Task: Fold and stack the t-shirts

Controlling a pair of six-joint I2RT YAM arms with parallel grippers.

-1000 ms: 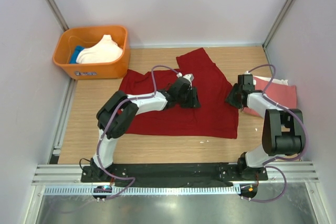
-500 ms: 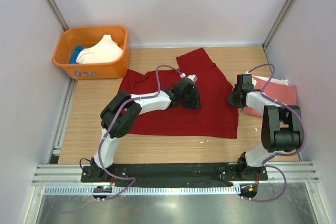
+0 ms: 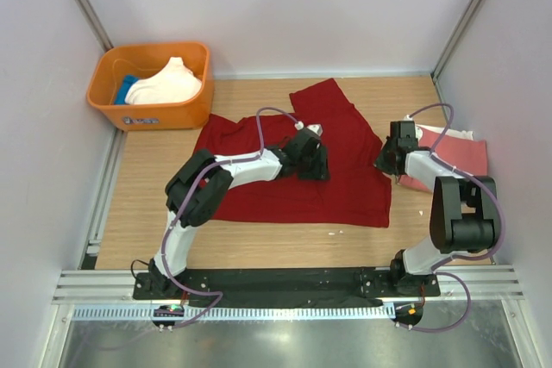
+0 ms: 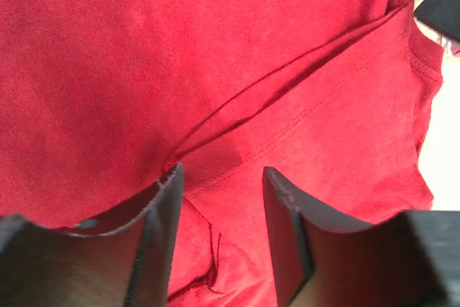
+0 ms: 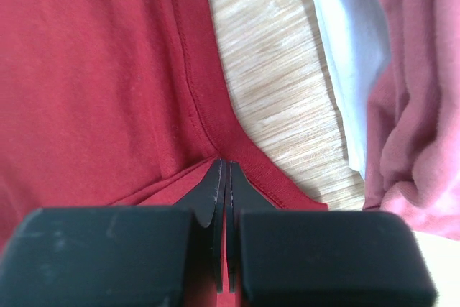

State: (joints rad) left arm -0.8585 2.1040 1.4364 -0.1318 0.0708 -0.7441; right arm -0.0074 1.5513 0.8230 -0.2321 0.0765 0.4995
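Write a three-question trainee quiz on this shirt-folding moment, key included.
1. True or false: the left gripper stands open over the dark red cloth t-shirt.
2. Where on the wooden table does the folded salmon-pink cloth t-shirt lie? A. at the far left; B. at the right side, beside the right gripper; C. spread under the left gripper.
3. Fill in: the right gripper is shut on the dark red cloth t-shirt's ___.
Key: 1 true; 2 B; 3 hem (its edge).
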